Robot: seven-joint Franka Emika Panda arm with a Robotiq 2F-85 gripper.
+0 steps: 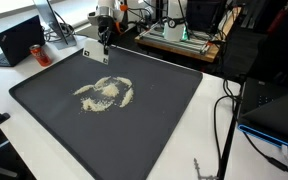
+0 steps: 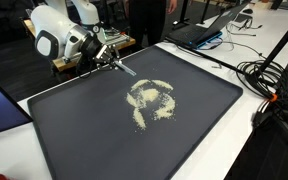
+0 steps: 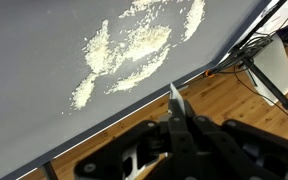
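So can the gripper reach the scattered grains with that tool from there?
Probably yes. The gripper, shut on a thin tool, is near the edge of the mat, and only bare mat lies between it and the grains.

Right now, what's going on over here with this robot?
The robot's gripper is shut on a thin pale tool, held out over one edge of a dark tray. Mid-tray, pale grains lie scattered in a rough ring, apart from the tool's tip. Whether the tip touches the tray is unclear.
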